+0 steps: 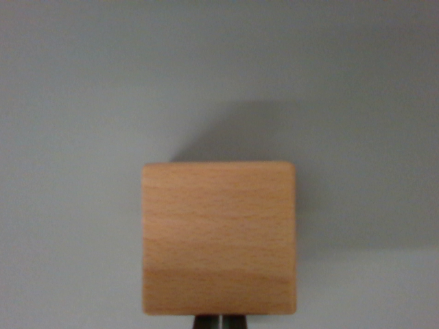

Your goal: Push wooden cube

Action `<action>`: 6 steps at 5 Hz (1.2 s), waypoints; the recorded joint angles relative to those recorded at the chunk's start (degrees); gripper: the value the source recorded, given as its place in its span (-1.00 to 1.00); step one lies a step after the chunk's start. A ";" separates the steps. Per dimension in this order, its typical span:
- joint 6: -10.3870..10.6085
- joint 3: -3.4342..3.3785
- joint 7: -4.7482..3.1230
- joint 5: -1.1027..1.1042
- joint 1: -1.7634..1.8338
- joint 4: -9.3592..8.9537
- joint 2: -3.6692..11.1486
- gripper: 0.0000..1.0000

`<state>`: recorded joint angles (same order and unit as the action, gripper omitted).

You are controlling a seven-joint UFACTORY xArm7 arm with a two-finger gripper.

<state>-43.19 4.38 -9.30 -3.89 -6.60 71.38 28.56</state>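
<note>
A light wooden cube with horizontal grain fills the lower middle of the wrist view, resting on a plain grey surface. Right below its near edge, at the bottom of the picture, the dark tips of my gripper show as two narrow fingers pressed together with only a thin line between them. They stand against or just behind the cube's near face; contact itself is too close to tell. The cube casts a soft shadow up and to the wrist view's right.
Only the bare grey surface surrounds the cube on the left, right and far side. A paler band crosses the lower right of the surface.
</note>
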 joint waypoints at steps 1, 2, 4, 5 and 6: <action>0.00 0.00 0.00 0.00 0.00 0.00 0.00 1.00; -0.63 -0.10 0.16 -0.05 0.05 1.77 1.15 1.00; -1.13 -0.19 0.30 -0.10 0.09 3.20 2.07 1.00; -1.13 -0.19 0.30 -0.10 0.09 3.20 2.07 1.00; -1.49 -0.24 0.39 -0.13 0.12 4.23 2.74 1.00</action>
<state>-44.68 4.14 -8.91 -4.02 -6.47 75.61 31.30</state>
